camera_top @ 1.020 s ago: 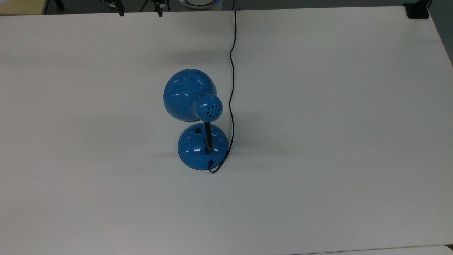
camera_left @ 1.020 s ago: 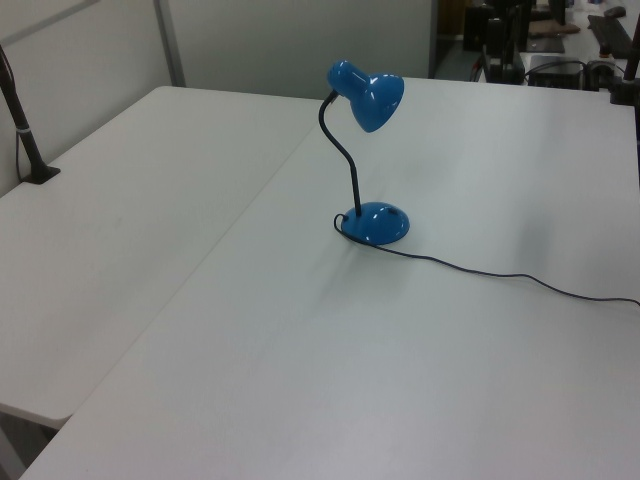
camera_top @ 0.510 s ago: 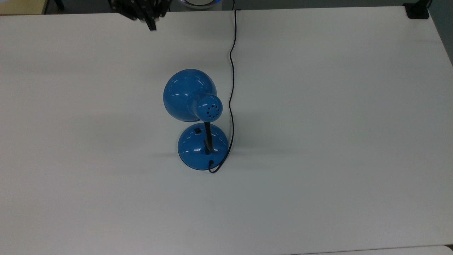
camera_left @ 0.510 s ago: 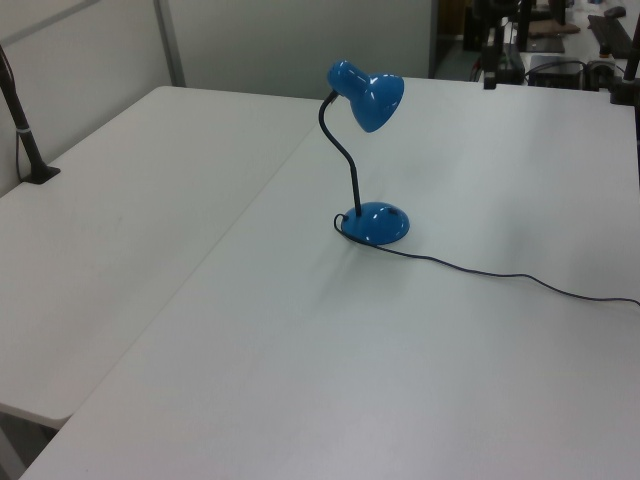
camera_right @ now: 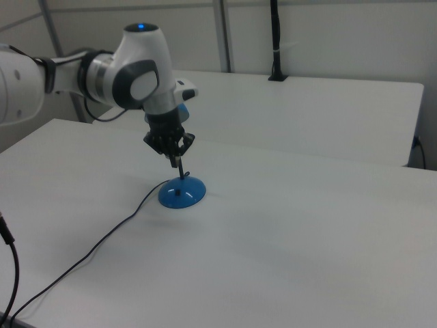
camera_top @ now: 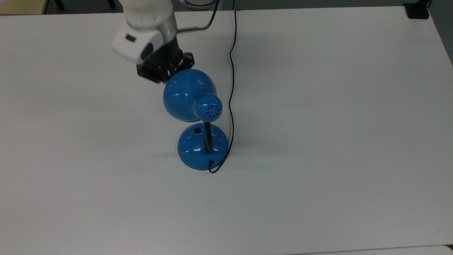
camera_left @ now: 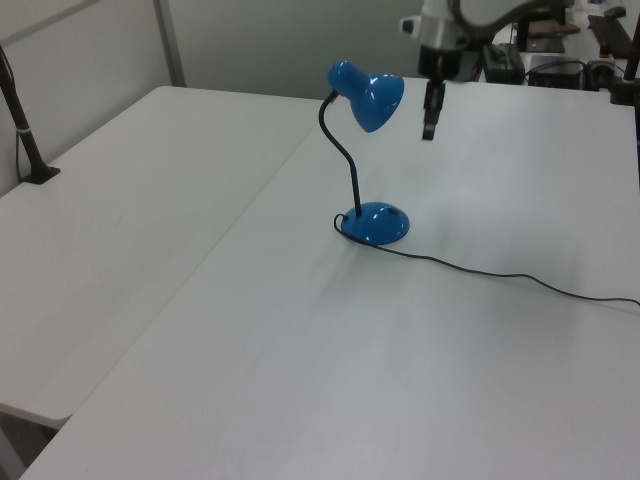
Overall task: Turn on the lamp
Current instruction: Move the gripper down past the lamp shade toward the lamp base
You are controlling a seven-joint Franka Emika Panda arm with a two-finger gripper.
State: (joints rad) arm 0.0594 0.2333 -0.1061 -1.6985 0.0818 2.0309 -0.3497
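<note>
Top view is showing the arm (camera_top: 148, 21) reaching in from the far edge of the white worktop (camera_top: 318, 141), its white wrist tilting down toward the lamp (camera_top: 198, 120) and its black end effector (camera_top: 164, 69) hanging just beside the upper rim of the blue shade (camera_top: 185, 94), partly tucked behind it. The lamp is standing near the middle of the worktop, its round base (camera_top: 201, 147) sitting flat with a small black switch (camera_top: 197, 131) on the dome, on the side under the shade. The black neck (camera_top: 208, 136) is rising from the base and bending over to carry the shade, and the thin cord (camera_top: 231, 88) is looping off the base and running away to the far edge.

From the left view the end effector (camera_left: 430, 120) is pointing straight down, hanging in the air at about shade height, just to the left view's right of the shade (camera_left: 375, 95) and well above the base (camera_left: 378, 223); the fingers are looking narrow, close together, and are holding nothing. In the right view the arm (camera_right: 130, 72) is bending at a rounded joint and dropping its wrist vertically, the end effector (camera_right: 174, 157) hovering above the base (camera_right: 181, 193) and apart from it.
</note>
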